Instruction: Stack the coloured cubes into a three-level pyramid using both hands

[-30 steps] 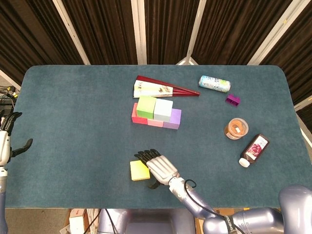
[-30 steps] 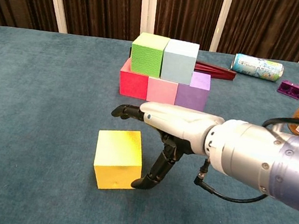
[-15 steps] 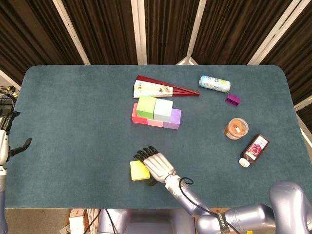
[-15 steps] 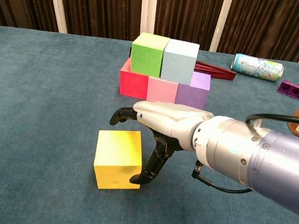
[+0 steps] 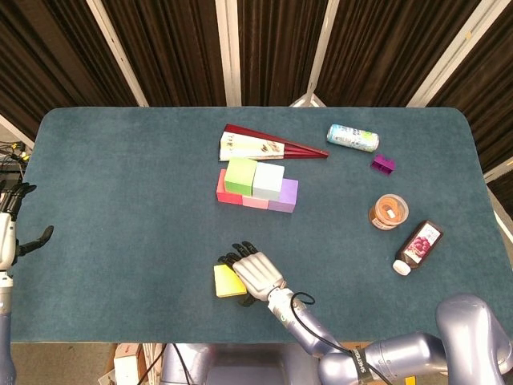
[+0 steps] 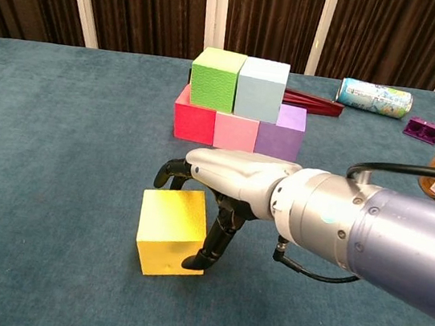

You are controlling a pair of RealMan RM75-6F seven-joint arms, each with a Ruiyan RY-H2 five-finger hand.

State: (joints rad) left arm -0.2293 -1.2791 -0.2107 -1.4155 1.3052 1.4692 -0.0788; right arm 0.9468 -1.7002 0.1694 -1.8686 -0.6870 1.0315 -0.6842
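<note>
The right hand point(image 6: 215, 191) is arched over the yellow foam cube point(image 6: 171, 230), which sits alone on the blue-green felt table point(image 5: 120, 176), near the front edge and well apart from the stack. The fingers point(image 6: 174, 168) curl down over the far top edge of this cube and the thumb point(image 6: 207, 247) hangs down in front of its near face, touching it or nearly so. The hand is therefore half closed around the cube, like a clamp that is not yet tight; I judge that it grips nothing firmly for now, because the cube rests flat on the table.

The stack is behind: a red cube point(image 6: 194, 119), a pink cube point(image 6: 235, 131) and a purple cube point(image 6: 281, 134) stand in one row, touching, and on them sit a green cube point(image 6: 216, 77) and a pale blue cube point(image 6: 260, 88), side by side. This makes two levels, so the yellow cube is probably the last one, for the top.

The left hand point(image 5: 14, 228) waits at the far left edge of the table, spread and holding nothing, probably to stay out of the way.

Further right lie a closed red folding fan point(image 5: 264, 146), a drinks can on its side point(image 5: 352, 137) and a small brown bottle point(image 5: 418, 246), which the task does not need
</note>
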